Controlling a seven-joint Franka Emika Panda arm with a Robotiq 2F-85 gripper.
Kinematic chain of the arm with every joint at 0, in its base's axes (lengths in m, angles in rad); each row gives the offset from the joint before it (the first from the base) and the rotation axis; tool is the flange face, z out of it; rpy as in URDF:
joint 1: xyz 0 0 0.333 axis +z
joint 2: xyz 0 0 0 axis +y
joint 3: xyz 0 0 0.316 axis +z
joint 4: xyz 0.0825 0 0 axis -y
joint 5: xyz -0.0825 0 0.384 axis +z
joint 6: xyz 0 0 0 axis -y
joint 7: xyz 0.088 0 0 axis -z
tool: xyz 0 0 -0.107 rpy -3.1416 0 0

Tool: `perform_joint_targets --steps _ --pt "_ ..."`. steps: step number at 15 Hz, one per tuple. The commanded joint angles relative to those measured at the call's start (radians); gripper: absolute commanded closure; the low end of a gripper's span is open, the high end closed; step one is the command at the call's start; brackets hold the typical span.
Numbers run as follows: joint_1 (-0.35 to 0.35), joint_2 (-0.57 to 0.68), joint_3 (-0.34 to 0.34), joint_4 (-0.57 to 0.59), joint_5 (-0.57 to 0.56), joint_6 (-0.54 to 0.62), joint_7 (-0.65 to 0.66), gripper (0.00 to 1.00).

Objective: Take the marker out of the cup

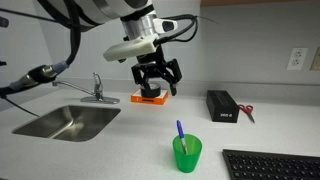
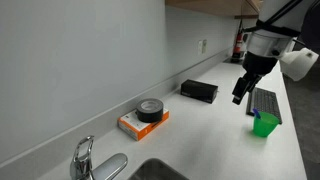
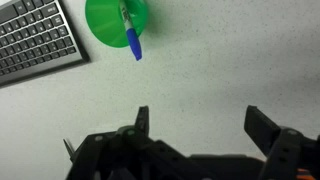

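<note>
A: So, marker [image 3: 131,35] where?
B: Standing near-vertical in cup [image 3: 105,22], near counter [image 1: 100,150] front edge, blue end above rim.
A: And claw [image 3: 200,125]?
B: Spread, empty, hovering high nearer the back edge; marker lies frontward, well apart.

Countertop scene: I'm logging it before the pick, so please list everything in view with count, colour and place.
counter: 1, pale, under everything
cup: 1, green, beside keyboard
marker: 1, blue, standing in cup
keyboard: 1, black, counter edge
box: 1, black, back of counter
scissors: 1, red-handled, beside box
block: 1, orange, back of counter
roll: 1, black, on block
sink: 1, steel, set in counter
faucet: 1, metal, behind sink
outlet: 1, white, on wall
tool: 1, black, open, above counter
</note>
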Motion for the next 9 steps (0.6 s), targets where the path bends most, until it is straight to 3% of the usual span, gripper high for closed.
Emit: perform_joint_targets --steps 1,6,9 --pt "0.018 0.000 -0.018 0.002 -0.005 -0.004 0.003 0.00" --pt "0.016 -0.002 -0.014 0.005 -0.024 -0.032 -0.007 0.00" --pt "0.026 -0.013 -0.026 0.008 -0.013 -0.099 -0.078 0.00"
